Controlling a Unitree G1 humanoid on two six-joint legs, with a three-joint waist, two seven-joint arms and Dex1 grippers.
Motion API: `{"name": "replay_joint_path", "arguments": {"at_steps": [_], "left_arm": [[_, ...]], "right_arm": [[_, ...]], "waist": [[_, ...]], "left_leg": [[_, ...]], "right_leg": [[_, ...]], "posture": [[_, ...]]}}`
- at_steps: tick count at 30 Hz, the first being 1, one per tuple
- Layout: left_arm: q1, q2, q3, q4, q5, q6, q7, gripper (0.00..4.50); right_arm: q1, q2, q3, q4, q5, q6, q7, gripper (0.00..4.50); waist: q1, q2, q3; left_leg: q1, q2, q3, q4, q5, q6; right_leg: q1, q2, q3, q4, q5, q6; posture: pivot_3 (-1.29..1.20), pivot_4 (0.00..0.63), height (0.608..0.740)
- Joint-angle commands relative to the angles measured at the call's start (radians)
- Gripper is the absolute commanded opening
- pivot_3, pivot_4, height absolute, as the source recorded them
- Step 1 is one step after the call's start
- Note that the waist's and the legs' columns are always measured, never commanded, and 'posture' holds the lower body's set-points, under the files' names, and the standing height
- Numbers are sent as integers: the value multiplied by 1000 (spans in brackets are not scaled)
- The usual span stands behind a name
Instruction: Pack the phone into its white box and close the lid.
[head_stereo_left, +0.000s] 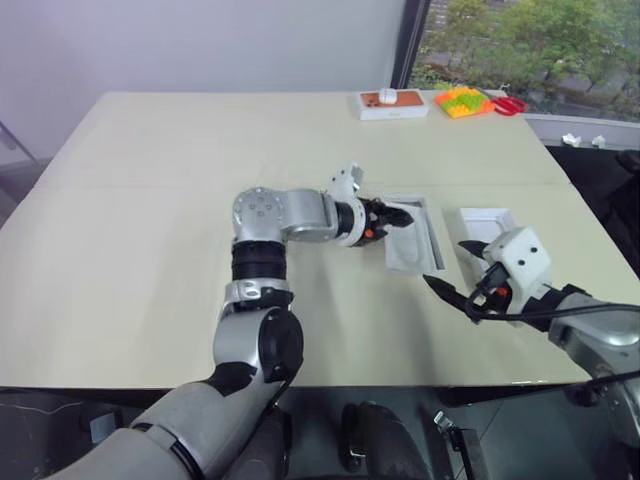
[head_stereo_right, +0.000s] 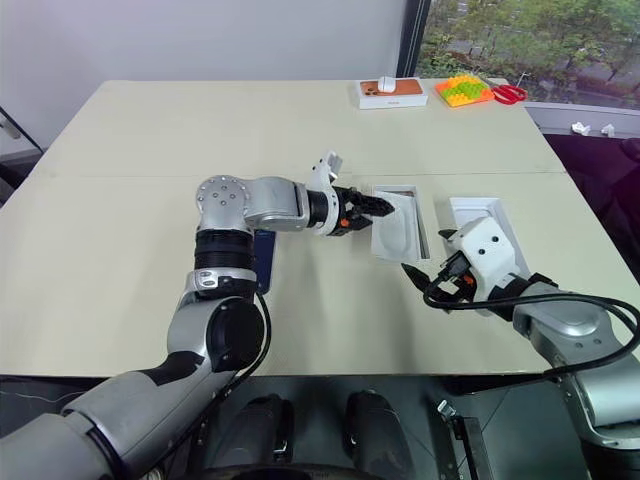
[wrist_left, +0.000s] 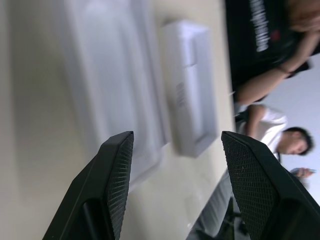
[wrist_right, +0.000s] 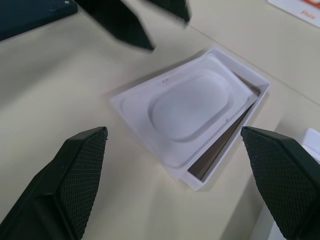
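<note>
The phone (head_stereo_right: 263, 259) lies flat on the table (head_stereo_right: 120, 200), mostly hidden behind the left forearm; only a dark navy strip shows beside it. Long axis looks to run away from the robot toward the far edge; which end carries the camera cluster cannot be told. Judgement: rigid, thin, glossy, so slippery and hard to lift off a flat surface. Best pinched across the long edges near mid-length, not on the faces.

Just right of it sits a white box (head_stereo_right: 399, 224), long axis also running front to back, with a white insert (wrist_right: 192, 106) with an oval recess lying tilted in it, one edge riding up. That insert likely has to go before the phone fits. Another white box piece (head_stereo_right: 480, 222) sits further right, apart.

Left gripper (head_stereo_right: 378, 206) hovers at the far-left rim of the box, fingers parted, holding nothing. Right gripper (head_stereo_right: 428, 255) hangs wide open, empty, between the two white pieces.
</note>
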Motion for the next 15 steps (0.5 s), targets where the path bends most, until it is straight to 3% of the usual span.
{"name": "replay_joint_path", "arguments": {"at_steps": [1, 3, 8, 15], "left_arm": [[90, 165, -211, -202, 71, -113, -221, 2923], [147, 256, -273, -254, 115, -203, -320, 2923], [317, 544, -461, -347, 326, -547, -609, 2923], [488, 730, -538, -376, 499, -957, -899, 2923]], "right_arm": [[-35, 20, -1, -6, 1, -2, -18, 4500], [-57, 38, 8, 1, 5, 5, -30, 4500], [-114, 64, 65, 39, -28, -2, -51, 4500], [-168, 102, 95, 100, -53, 0, -78, 4500]], "waist": [[-7, 0, 0], [-8, 0, 0], [-2, 1, 0], [6, 1, 0]], "left_leg": [[1, 0, 0, -1, 3, -5], [2, 1, -1, -3, 7, -13], [3, 1, 0, -4, 8, -14], [-2, 2, 0, 0, 1, -2]], "right_leg": [[0, 1, 0, 1, 0, 0], [0, 1, 0, 2, 0, -1], [0, 1, 2, 2, 0, -1], [0, -2, 0, -3, 0, -1]], "posture": [[0, 150, 740], [0, 150, 740], [0, 150, 740], [0, 150, 740]]}}
